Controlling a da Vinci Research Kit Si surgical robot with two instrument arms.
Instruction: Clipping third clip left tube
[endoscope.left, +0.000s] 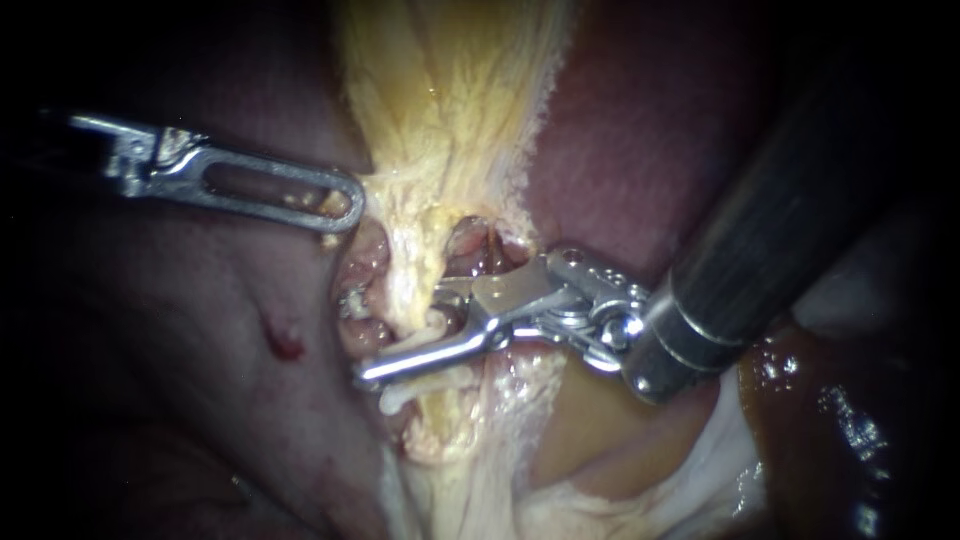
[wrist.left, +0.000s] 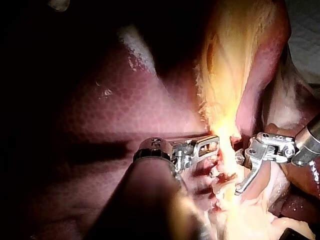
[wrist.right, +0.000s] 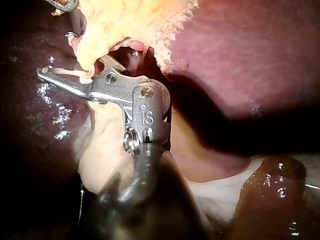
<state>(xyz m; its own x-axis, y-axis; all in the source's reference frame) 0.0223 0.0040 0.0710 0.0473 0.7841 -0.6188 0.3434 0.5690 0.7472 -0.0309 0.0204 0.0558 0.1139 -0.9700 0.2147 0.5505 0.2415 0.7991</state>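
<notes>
left instrument (endoscope.left: 335, 205) extended level, right instrument (endoscope.left: 400, 332) end effector parted

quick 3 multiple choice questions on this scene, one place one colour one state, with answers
1. The left instrument reaches:
A) the fatty tissue's edge
B) the right instrument's shaft
C) nothing, it is out of sight

2. The fatty tissue is:
A) blue
B) pale yellow
C) black

3. The right instrument has its jaws:
A) shut, holding nothing
B) hidden
C) open, with tissue between them

Answers:
1 A, its tip meets that edge in the endoscope view.
2 B, it shows yellow in every view.
3 C, a clear gap separates the two jaws.
</notes>
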